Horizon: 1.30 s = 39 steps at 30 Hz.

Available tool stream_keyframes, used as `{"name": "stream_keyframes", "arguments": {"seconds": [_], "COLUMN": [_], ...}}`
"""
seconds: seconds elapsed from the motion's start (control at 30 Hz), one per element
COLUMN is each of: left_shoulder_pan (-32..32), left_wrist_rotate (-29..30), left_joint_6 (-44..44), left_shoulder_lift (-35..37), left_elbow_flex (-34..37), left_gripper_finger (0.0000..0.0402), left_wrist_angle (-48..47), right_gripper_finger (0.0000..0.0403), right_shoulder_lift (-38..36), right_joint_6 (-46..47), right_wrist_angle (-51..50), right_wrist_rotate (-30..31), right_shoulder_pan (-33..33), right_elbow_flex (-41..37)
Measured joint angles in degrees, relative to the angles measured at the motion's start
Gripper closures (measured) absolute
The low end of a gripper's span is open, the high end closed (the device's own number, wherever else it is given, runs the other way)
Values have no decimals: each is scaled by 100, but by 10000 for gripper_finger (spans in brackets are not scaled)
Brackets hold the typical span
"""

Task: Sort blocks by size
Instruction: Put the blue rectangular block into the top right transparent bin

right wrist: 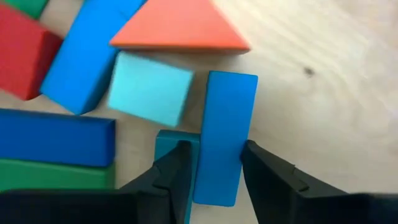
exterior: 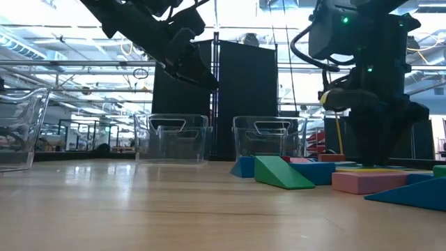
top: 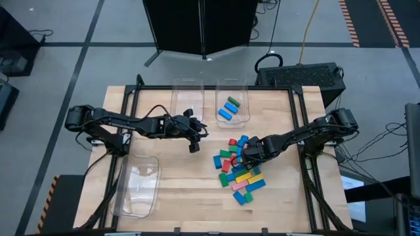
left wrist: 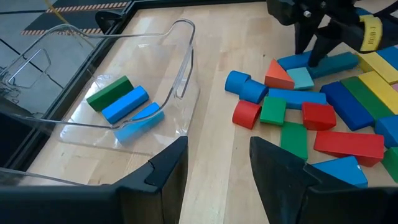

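Note:
A pile of coloured blocks (top: pixel 241 176) lies on the wooden table right of centre; it also shows in the left wrist view (left wrist: pixel 311 112). My right gripper (top: pixel 240 157) stands in the pile's far end, shut on a blue oblong block (right wrist: pixel 224 124) that lies flat on the table. My left gripper (top: pixel 194 146) hangs open and empty above the table's middle, left of the pile. A clear bin (top: pixel 245 117) at the far middle holds a green block (left wrist: pixel 109 92) and two blue blocks (left wrist: pixel 126 104). My right gripper pinches the blue block's two long sides (right wrist: pixel 236 168) between its two fingers, near one end of the block. The fingers come from above, pointing down, and lie across the block. The block lies flat on the table beside a cyan cube (right wrist: pixel 149 87).
An empty clear bin (top: pixel 187 98) stands at the far middle, left of the filled one. Another empty clear bin (top: pixel 138 187) stands at the near left. An orange wedge (right wrist: pixel 180 25) and a second blue block (right wrist: pixel 87 56) lie close to the held block. Bare wood lies between the arms.

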State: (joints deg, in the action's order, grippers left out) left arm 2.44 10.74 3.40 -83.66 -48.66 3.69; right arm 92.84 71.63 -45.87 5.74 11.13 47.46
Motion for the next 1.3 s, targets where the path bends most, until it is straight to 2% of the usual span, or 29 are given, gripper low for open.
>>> {"name": "stream_keyframes", "arguments": {"seconds": [0.2,0.4,0.6,0.7,0.97,1.3], "left_shoulder_pan": [-1,10,10,6,6,6], "left_wrist_rotate": [0,0,0,0,0,0], "left_joint_6": [0,2,2,2,0,0], "left_shoulder_lift": [0,0,0,0,0,0], "left_elbow_flex": [0,0,0,0,0,0], "left_gripper_finger": [228,228,228,228,228,228], "left_wrist_angle": [-7,-9,-7,-9,-9,7], "right_gripper_finger": [271,271,271,271,270,271], "right_shoulder_lift": [-90,-643,-876,-881,-891,-896], "right_joint_6": [-167,45,221,224,-145,-640], "right_wrist_angle": [-631,-1269,-1506,-1364,-586,125], "right_wrist_rotate": [132,52,379,578,613,378], "right_shoulder_pan": [-92,-96,-96,-96,-160,-336], "right_elbow_flex": [-31,-80,-66,-134,-568,-859]}}
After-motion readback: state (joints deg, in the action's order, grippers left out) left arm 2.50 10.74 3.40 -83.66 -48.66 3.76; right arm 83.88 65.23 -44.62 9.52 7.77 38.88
